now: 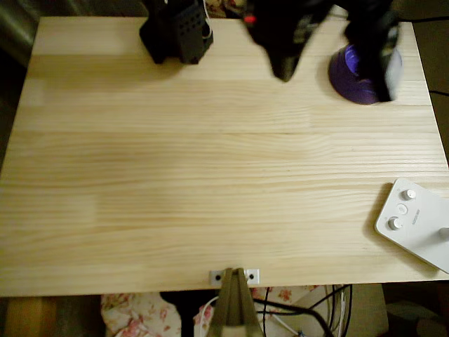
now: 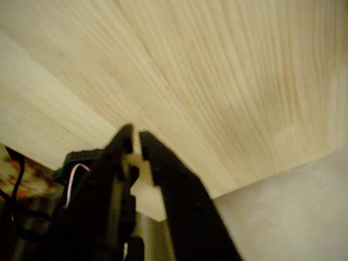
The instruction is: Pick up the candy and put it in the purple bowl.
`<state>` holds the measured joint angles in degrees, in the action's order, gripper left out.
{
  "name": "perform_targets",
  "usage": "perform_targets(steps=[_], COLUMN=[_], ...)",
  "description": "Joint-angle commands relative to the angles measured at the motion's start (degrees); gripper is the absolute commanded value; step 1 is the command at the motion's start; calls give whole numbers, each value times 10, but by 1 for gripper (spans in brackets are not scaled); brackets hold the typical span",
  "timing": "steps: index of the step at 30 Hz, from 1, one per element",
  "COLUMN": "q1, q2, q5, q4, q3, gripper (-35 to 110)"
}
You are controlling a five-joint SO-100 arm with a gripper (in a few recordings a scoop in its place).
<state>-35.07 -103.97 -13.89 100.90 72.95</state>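
Observation:
The purple bowl (image 1: 351,77) stands at the far right of the table in the overhead view, partly covered by a dark, blurred part of the arm. My black gripper (image 1: 284,69) hangs to the left of the bowl, its tip pointing toward the table's middle. In the wrist view the gripper (image 2: 136,138) has its two fingers drawn together with only a thin slit between them. Bare wood shows through the slit and nothing is seen held. The candy is out of view; the bowl's inside is hidden.
The arm's black base (image 1: 175,31) sits at the table's far edge, left of centre. A white device with knobs (image 1: 414,221) lies at the near right corner. A metal bracket (image 1: 235,276) is fixed to the near edge.

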Motion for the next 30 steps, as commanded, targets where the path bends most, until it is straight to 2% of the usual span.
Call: perform_targets(steps=[1, 12, 17, 22, 30], q1=[69, 287, 391, 469, 487], q2=[-96, -234, -301, -395, -533], q5=[-10, -11, -16, -25, 106], q4=[6, -98, -188, -300, -330], q3=[24, 206, 310, 484, 669], gripper=[0, 0, 0, 0, 0])
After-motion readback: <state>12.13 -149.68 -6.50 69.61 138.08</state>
